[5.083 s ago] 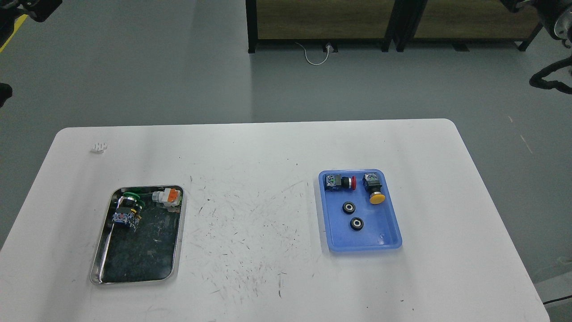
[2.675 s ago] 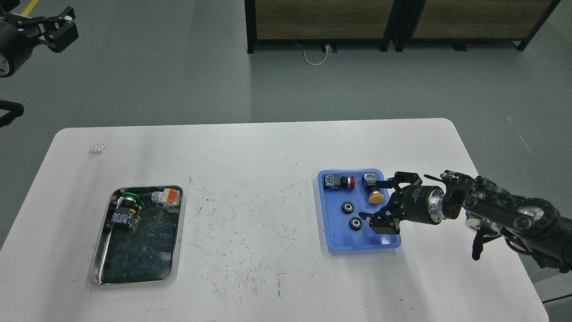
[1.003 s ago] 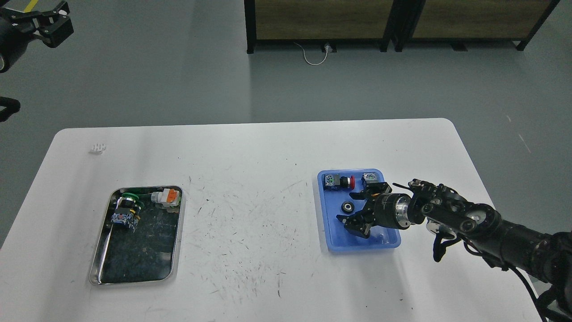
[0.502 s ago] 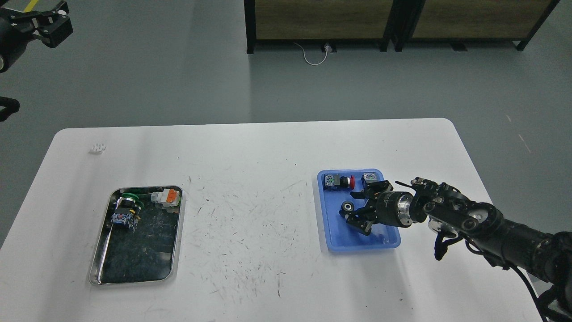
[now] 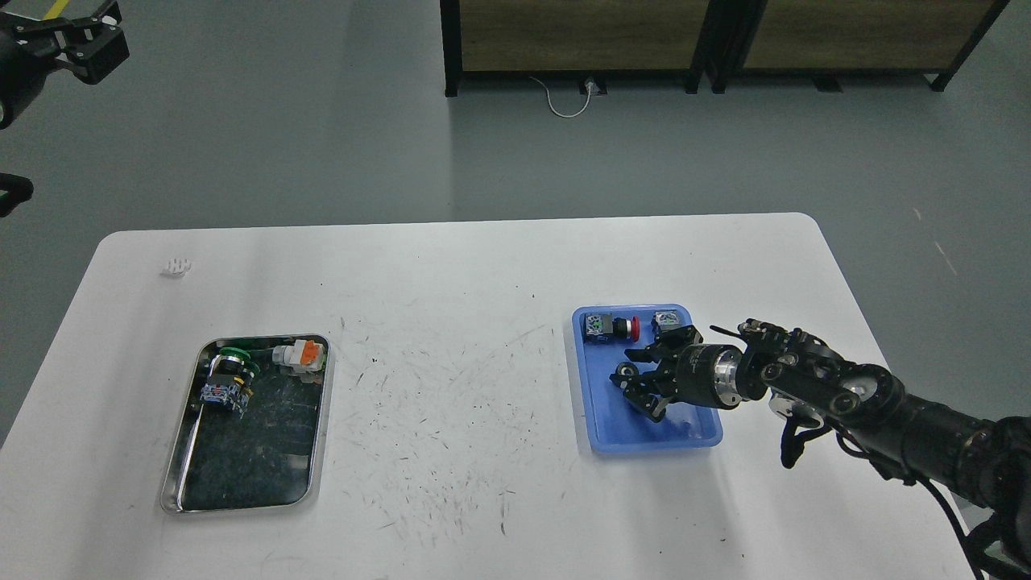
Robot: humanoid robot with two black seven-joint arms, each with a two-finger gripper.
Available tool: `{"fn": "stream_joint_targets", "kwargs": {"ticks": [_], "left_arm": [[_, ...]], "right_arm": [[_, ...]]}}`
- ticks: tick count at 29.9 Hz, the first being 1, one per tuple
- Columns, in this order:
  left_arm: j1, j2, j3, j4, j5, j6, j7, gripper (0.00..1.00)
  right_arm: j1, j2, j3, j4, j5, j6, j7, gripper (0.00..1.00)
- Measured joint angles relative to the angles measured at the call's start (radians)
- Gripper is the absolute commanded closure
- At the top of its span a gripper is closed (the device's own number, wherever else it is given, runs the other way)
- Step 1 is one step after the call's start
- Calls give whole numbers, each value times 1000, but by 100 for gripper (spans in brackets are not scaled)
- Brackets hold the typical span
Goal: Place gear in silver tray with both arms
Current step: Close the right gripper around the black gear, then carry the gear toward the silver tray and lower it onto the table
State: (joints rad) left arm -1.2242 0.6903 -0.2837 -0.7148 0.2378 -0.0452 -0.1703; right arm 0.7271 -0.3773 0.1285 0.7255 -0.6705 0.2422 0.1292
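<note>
Nearest on the scratched white table (image 5: pixel 451 451), the shiny rectangular silver tray (image 5: pixel 316 451) with rounded corners and a dark scuffed floor lies at the left; in its far end rest a green-capped push-button switch (image 5: pixel 228 379) and, just beside it to the right, a white and orange connector block (image 5: pixel 298 357). Across the table to the right, well apart from it, lies the blue plastic tray (image 5: pixel 600 419). The black right arm (image 5: pixel 902 419) comes in from the lower right, its silver wrist ring just behind the right gripper (image 5: pixel 640 379), which hangs low over the middle of the blue tray with its claw fingers spread apart around a small black ring-shaped gear (image 5: pixel 623 372); whether the fingers touch the gear cannot be told. Farther back in the same tray lie a red-capped button switch (image 5: pixel 612 327) and a small grey-topped switch block (image 5: pixel 665 318), partly hidden by the claw. Near the table's far left corner sits a tiny white part (image 5: pixel 175 267). Far off at the upper left, above the grey floor, the left gripper (image 5: pixel 84 44) is raised well clear of the table, its fingers too dark to tell apart.
</note>
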Motion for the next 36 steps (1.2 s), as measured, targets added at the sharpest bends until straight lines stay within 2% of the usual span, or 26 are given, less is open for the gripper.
{"fn": "stream_joint_targets", "kwargs": {"ticks": [10, 17, 27, 30, 36], "left_arm": [[0, 2, 0, 0, 0, 0, 0, 1], [0, 2, 0, 0, 0, 2, 2, 1], [0, 1, 1, 0, 16, 5, 7, 1], [1, -3, 2, 0, 26, 5, 10, 1], [2, -7, 2, 0, 29, 5, 11, 1]], "right_arm": [[1, -5, 0, 3, 0, 32, 0, 76], [1, -16, 2, 14, 0, 40, 0, 76], [72, -120, 31, 127, 3, 55, 3, 74], [104, -101, 18, 137, 3, 58, 4, 73], [177, 37, -72, 112, 2, 59, 4, 73]]}}
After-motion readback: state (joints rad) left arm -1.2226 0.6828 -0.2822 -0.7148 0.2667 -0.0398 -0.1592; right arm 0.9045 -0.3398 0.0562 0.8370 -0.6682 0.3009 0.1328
